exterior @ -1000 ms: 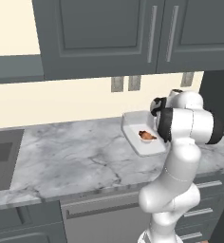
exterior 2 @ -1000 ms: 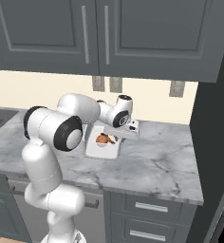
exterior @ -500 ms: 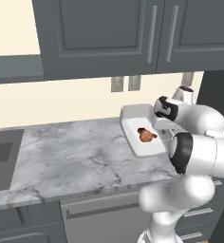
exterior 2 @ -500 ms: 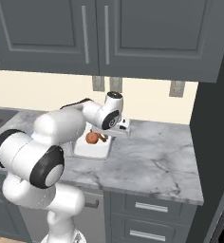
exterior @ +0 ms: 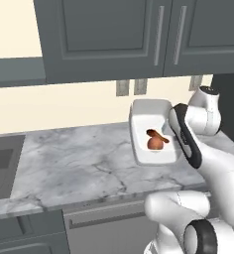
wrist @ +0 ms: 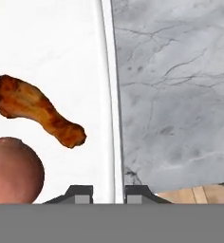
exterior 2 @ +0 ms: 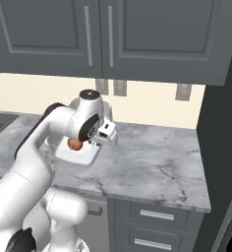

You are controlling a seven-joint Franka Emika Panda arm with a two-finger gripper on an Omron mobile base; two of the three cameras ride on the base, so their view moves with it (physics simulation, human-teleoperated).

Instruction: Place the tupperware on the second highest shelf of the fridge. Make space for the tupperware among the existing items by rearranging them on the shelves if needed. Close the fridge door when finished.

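Observation:
The tupperware [exterior: 140, 108] is a shallow white tub held just above the marble counter [exterior: 79, 163]. A brown drumstick [exterior: 158, 135] and a small red round food [exterior: 153, 144] lie in it. My gripper [wrist: 109, 192] is shut on the tub's right rim [wrist: 107, 95], one fingertip on each side of the wall. In the hand view the drumstick [wrist: 38, 111] and the red food [wrist: 12, 171] lie left of the rim. In the right base view my hand [exterior 2: 105, 134] is at the tupperware [exterior 2: 83, 156], partly hidden by my arm. The fridge's shelves and the existing items are out of view.
Dark grey upper cabinets [exterior: 114, 39] hang over the counter, with wall outlets [exterior: 130, 87] below them. A tall dark panel [exterior 2: 221, 147] rises at the counter's right end. A sink [exterior: 2, 163] lies at the far left. Drawers [exterior 2: 152, 221] run below the counter.
The tupperware has risen off the counter and come nearer the base, still gripped by its rim. My arm's elbow has swung down.

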